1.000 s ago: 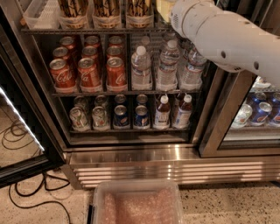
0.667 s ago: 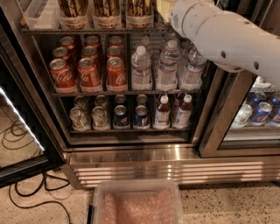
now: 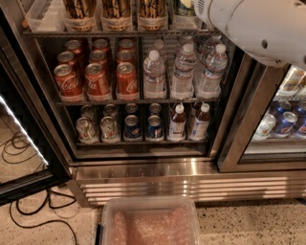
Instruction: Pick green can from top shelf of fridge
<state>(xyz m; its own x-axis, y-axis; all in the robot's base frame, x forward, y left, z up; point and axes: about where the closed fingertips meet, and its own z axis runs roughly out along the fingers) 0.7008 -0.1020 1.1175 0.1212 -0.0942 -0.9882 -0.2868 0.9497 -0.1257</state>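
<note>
The fridge [image 3: 143,167] stands open, with a steel frame and a dark interior. Its top shelf [image 3: 114,33] runs along the upper edge of the view and holds clear trays with tall gold-and-black cans [image 3: 117,9]. At the right end of that shelf, only the lower part of the green can [image 3: 183,6] shows in its tray. My white arm [image 3: 253,26] reaches in from the upper right and ends right beside that can. My gripper is hidden past the arm's end at the top edge of the view.
Red cola cans [image 3: 98,79] and water bottles [image 3: 184,72] fill the middle rack. Short cans [image 3: 119,127] and small bottles [image 3: 189,122] fill the lower rack. The glass door [image 3: 24,143] hangs open at left, with cables [image 3: 28,210] on the floor. A clear bin [image 3: 150,222] sits in front. A second closed door [image 3: 282,124] is at right.
My arm has shifted slightly up and to the right at the top shelf. The cans and bottles have not moved.
</note>
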